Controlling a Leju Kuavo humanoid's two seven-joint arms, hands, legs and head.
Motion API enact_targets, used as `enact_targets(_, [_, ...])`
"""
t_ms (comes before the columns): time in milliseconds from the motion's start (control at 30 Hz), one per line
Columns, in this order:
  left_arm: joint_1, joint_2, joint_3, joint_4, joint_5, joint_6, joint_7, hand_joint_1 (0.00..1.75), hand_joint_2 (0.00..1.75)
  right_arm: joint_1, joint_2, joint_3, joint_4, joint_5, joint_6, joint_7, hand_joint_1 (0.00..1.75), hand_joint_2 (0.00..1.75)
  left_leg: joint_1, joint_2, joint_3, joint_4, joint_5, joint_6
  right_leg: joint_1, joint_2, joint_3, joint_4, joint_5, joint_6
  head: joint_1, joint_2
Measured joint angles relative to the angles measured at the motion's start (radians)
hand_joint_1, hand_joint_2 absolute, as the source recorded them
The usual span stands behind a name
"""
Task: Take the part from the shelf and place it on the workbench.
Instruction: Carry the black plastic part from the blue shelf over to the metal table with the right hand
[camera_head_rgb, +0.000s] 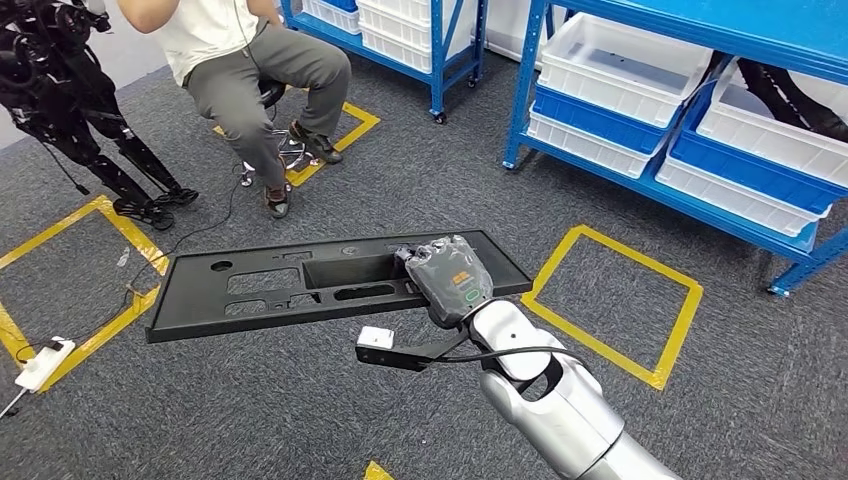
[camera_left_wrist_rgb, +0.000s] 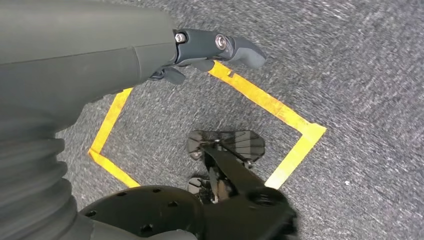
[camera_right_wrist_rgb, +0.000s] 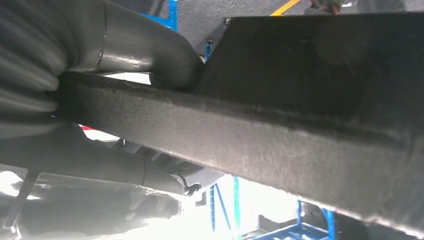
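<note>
Nearest in the head view, the silver right arm reaches forward, its right hand (camera_head_rgb: 452, 280) wrapped in a crinkled grey cover and gripping the part (camera_head_rgb: 270, 285). The right wrist view shows thick grey fingers (camera_right_wrist_rgb: 145, 47) pressed against one face of the part's rough black edge (camera_right_wrist_rgb: 260, 135), with darker ones clamped beneath it. The part is a long, flat, matte black plastic panel with a raised rim, rectangular cut-outs and a round hole near its left end; it is held level in the air above the speckled grey carpet (camera_head_rgb: 420, 190), between squares of yellow floor tape (camera_head_rgb: 615, 300). The left hand (camera_left_wrist_rgb: 210, 50) hangs over the carpet holding nothing, its smooth grey fingers loosely apart. Farther left, a person (camera_head_rgb: 255, 70) sits on a stool. To the far right, the blue metal shelf (camera_head_rgb: 640, 185) carries white plastic bins (camera_head_rgb: 610, 70); a dark object lies in the rightmost bin (camera_head_rgb: 790, 130).
</note>
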Motion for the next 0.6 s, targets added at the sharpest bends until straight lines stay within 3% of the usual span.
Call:
enact_targets(33, [0.001,0.000,0.001,0.000,0.000,0.001,0.002,0.00,1.75,0.002,0.000,0.001,0.000,0.001,0.000,0.000,1.73,1.75,0.002,0.003,-0.016,0.030,-0.003,-0.002,0.001,-0.010,0.000,0.000,-0.001,-0.001,0.000,0.000])
enact_targets(67, [0.001,0.000,0.001,0.000,0.000,0.001,0.003,0.00,1.75,0.004,0.000,0.002,0.000,0.002,0.001,0.000,1.73,1.75,0.003,0.005,-0.011,0.018,0.013,-0.002,0.001,-0.019,0.000,0.000,-0.001,-0.001,0.000,0.000])
enact_targets(100, [0.002,0.000,0.002,0.000,0.001,0.001,0.004,0.00,1.75,0.004,0.001,0.004,-0.001,0.002,0.001,0.000,1.73,1.75,0.004,0.010,0.015,-0.032,0.042,0.000,0.001,-0.028,0.001,0.000,-0.002,-0.002,0.000,0.000])
enact_targets(167, [0.000,0.000,0.004,0.000,0.001,0.003,0.005,0.00,1.75,0.003,0.005,0.006,-0.006,0.002,0.003,0.000,1.73,1.75,-0.001,0.049,0.096,-0.179,0.098,0.008,0.006,-0.041,0.003,0.001,-0.005,0.002,-0.001,0.000])
enact_targets(233, [-0.003,0.000,0.004,0.000,0.001,0.004,0.006,0.00,1.75,-0.001,0.010,0.007,-0.010,0.002,0.009,0.000,1.73,1.75,-0.009,0.074,0.139,-0.259,0.116,0.019,0.013,-0.055,0.006,-0.001,-0.009,0.009,0.002,0.000])
enact_targets(333, [-0.005,0.000,0.005,0.000,0.001,0.004,0.007,0.00,1.75,-0.003,0.013,0.008,-0.011,0.002,0.014,0.000,1.73,1.75,-0.015,0.060,0.137,-0.266,0.115,0.027,0.013,-0.071,0.010,-0.005,-0.010,0.016,0.004,0.000])
enact_targets(433, [-0.004,-0.001,0.005,0.000,0.001,0.005,0.008,0.00,1.75,-0.003,0.014,0.008,-0.011,0.002,0.015,0.000,1.73,1.75,-0.012,0.052,0.140,-0.271,0.119,0.032,0.014,-0.069,0.009,-0.003,-0.012,0.020,0.005,0.000])
enact_targets(467, [-0.004,-0.002,0.005,0.000,0.001,0.005,0.008,0.00,1.75,-0.004,0.014,0.008,-0.012,0.002,0.015,0.000,1.73,1.75,-0.010,0.040,0.143,-0.276,0.123,0.040,0.013,-0.049,-0.009,0.040,-0.036,0.019,0.007,0.000])
enact_targets(533, [-0.003,-0.004,0.005,0.000,0.001,0.006,0.008,0.00,1.75,-0.003,0.009,0.010,-0.013,0.002,0.017,-0.001,1.73,1.75,-0.005,-0.006,0.147,-0.286,0.133,0.054,0.012,-0.004,-0.081,0.194,-0.100,0.022,0.012,0.000])
enact_targets(567, [-0.003,-0.005,0.005,0.000,0.000,0.007,0.008,0.00,1.75,-0.002,0.006,0.012,-0.013,0.002,0.017,-0.001,1.73,1.75,-0.007,-0.028,0.147,-0.286,0.134,0.057,0.011,0.016,-0.104,0.244,-0.118,0.024,0.014,0.000])
enact_targets(600, [-0.002,-0.006,0.005,0.000,-0.001,0.007,0.008,0.00,1.75,-0.001,0.003,0.013,-0.013,0.002,0.018,-0.001,1.73,1.75,-0.008,-0.047,0.147,-0.285,0.135,0.057,0.011,0.021,-0.099,0.230,-0.106,0.031,0.015,0.000])
